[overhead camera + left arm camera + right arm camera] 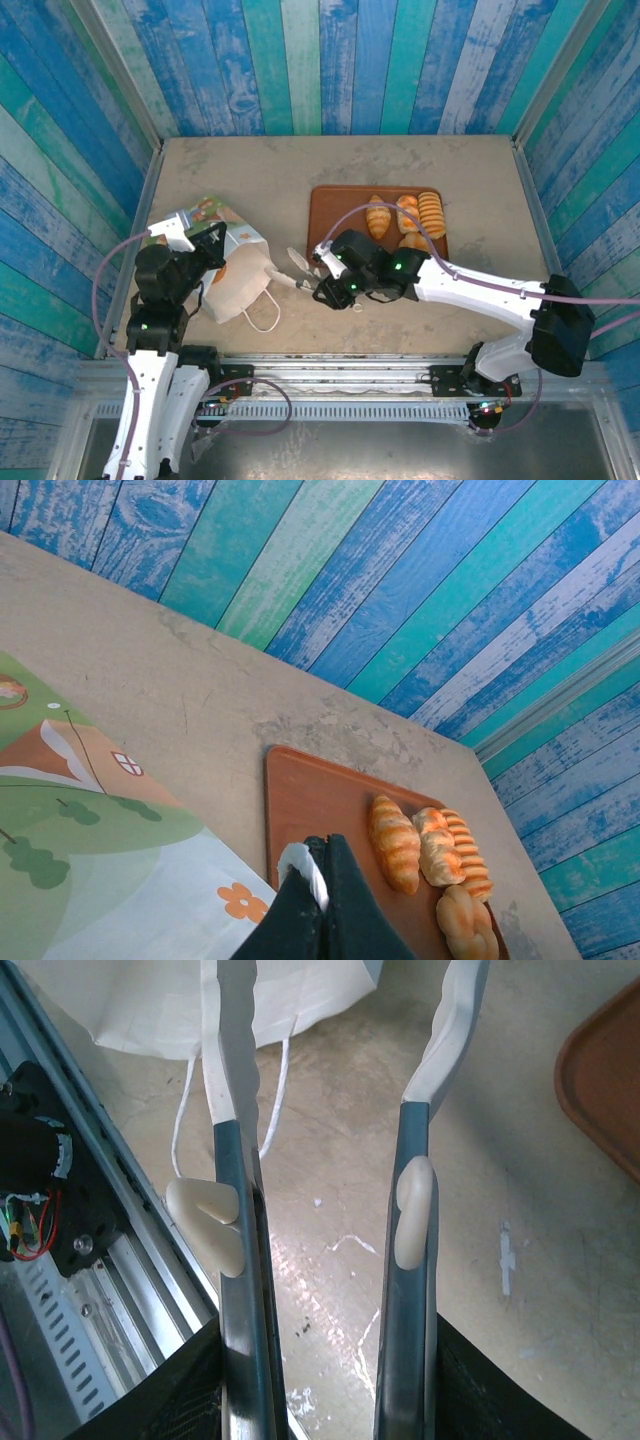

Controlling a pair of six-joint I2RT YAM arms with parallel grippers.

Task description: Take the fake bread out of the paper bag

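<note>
Bag (238, 287) gripped by left end effector (318, 858), jaws pinched on white edge, likely steadying mouth; right end effector (293, 272) beside mouth, half-spread, empty; bread (405, 214) on tray (322, 200) behind it.

We see the paper bag (240, 288) as matt white paper with a smooth printed side. The fake bread (378, 216) looks like glossy plastic, and the tray (335, 210) is smooth and brown. The table (300, 165) is rough and matt, and the walls (350, 60) are weathered painted wood. The right gripper (340, 1020) has dark fingers (240, 1290) with matt, whitish tips.
</note>
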